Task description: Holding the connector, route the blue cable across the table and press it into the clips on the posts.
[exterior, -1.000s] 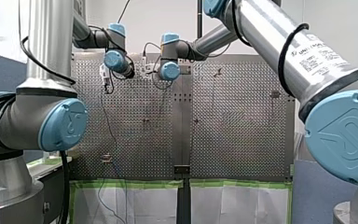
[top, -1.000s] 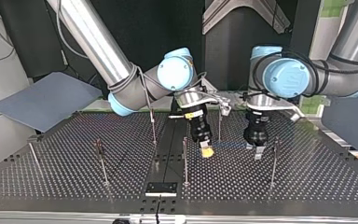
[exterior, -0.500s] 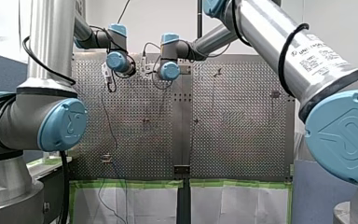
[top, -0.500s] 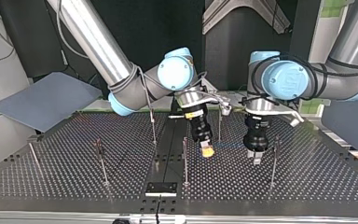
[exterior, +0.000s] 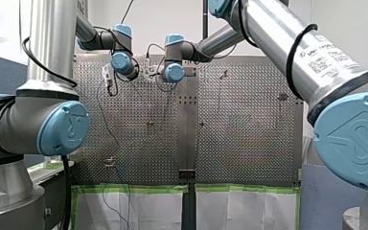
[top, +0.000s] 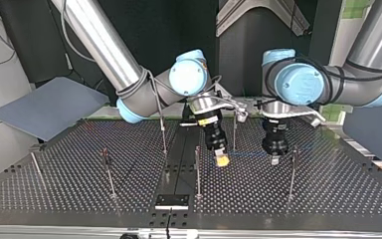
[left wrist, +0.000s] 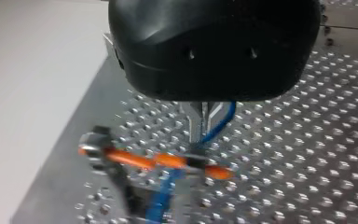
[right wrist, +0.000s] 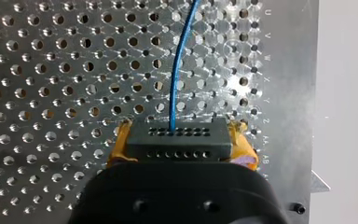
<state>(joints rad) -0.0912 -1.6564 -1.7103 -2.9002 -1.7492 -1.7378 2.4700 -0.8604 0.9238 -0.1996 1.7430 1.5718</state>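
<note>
Your right tool is gripping the black connector across its width. Its yellow pads are pressing in on both sides, parted only as wide as the connector. The blue cable is leaving the connector's face and running straight ahead over the perforated surface. Your left tool is pinching the cable further along, its metal fingers drawn almost together on it. Just past those fingers the cable is crossing an orange clip. The clip is blurred, so you cannot tell whether the cable is seated in it. In the top view both tools are pointing down near the surface's middle, one post standing between them and another post just beside the left tool.
</note>
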